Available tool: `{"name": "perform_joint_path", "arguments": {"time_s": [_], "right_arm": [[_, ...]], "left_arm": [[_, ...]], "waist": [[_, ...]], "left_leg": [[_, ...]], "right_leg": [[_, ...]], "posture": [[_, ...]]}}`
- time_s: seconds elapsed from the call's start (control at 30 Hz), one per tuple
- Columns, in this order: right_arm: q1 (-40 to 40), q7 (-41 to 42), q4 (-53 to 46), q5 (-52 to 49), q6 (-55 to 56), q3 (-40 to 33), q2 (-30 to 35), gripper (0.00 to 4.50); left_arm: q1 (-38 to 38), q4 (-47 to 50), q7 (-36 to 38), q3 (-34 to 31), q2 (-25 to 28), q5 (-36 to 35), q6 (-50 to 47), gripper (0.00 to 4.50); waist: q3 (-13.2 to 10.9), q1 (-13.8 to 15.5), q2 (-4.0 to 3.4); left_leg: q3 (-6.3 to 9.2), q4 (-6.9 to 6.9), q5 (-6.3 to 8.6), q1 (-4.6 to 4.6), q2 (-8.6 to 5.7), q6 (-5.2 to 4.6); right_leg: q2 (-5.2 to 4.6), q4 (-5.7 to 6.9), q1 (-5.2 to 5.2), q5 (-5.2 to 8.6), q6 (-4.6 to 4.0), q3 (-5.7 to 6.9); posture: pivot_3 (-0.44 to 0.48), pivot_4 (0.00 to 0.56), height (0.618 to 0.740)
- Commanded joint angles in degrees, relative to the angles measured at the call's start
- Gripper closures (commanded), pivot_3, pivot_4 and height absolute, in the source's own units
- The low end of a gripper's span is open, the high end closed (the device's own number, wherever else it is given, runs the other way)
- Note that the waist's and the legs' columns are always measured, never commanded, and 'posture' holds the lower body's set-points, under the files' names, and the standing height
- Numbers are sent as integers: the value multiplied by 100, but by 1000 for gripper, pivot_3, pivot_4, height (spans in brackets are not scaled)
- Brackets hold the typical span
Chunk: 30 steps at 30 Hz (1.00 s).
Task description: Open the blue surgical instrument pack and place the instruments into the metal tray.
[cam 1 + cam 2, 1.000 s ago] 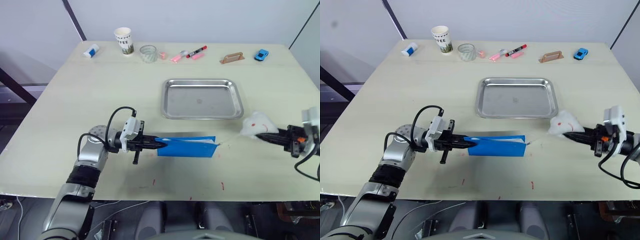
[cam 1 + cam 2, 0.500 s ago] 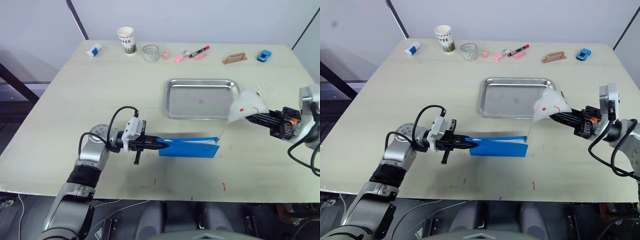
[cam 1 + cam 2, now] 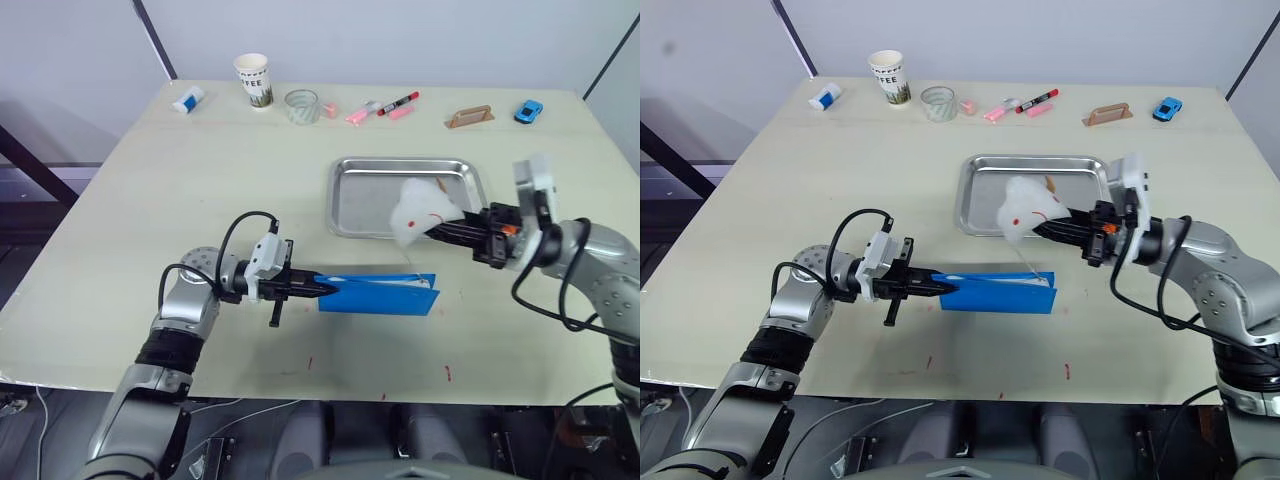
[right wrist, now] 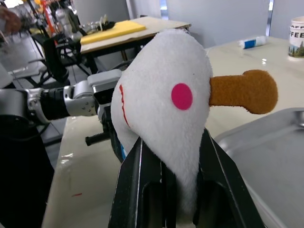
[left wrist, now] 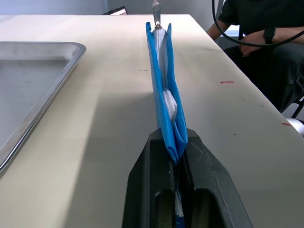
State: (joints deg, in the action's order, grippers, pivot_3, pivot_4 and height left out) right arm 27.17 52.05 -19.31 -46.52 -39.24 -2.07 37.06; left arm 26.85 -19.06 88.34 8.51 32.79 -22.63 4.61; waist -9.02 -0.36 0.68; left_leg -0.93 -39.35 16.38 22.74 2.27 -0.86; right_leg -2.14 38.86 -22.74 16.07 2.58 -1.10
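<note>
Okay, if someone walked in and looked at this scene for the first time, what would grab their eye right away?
Probably the white plush toy, pinched in the right gripper and held over the near right part of the metal tray. Next, the bright blue surgical instrument pack, standing on its edge on the table in front of the tray, its left end clamped in the left gripper.

Left gripper pinching the blue surgical instrument pack by its left end, right gripper holding a white plush toy over the metal tray, markers lying beyond.
</note>
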Motion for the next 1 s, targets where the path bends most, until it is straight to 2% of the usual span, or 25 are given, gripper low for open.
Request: {"name": "perform_joint_path", "arguments": {"time_s": [0.03,0.2,0.47,0.9,1.0], "right_arm": [[285,-101,-223,325,288,237,-204,4485],[512,-61,-192,1016,689,791,-474,4485],[848,-45,39,1871,1415,1243,-897,4485],[980,-21,-107,2144,1812,1406,-1486,4485],[910,95,-109,2276,1891,1466,-1433,4485]], "left_arm": [[-44,-111,36,168,-12,288,29,4500],[-19,-140,18,179,-52,296,40,4500],[38,-126,-42,158,-169,255,-56,4500],[180,-320,-25,178,-364,366,3,4500],[196,-343,-16,170,-377,377,10,4500]], "waist": [[0,-1,0],[0,-4,0],[0,27,0],[0,121,0],[0,124,-1]], "left_leg": [[0,0,0,0,0,0],[-1,0,0,1,0,0],[0,0,0,1,-1,0],[-1,-1,0,2,-3,0],[-1,-1,0,3,-3,0]], "right_leg": [[0,0,0,0,0,0],[0,0,-1,0,0,-1],[0,0,-1,0,0,2],[-1,1,-1,0,0,4],[-2,-1,-1,0,0,5]], "posture": [[0,150,740],[0,150,740],[0,150,740],[0,150,740],[0,150,740]]}}
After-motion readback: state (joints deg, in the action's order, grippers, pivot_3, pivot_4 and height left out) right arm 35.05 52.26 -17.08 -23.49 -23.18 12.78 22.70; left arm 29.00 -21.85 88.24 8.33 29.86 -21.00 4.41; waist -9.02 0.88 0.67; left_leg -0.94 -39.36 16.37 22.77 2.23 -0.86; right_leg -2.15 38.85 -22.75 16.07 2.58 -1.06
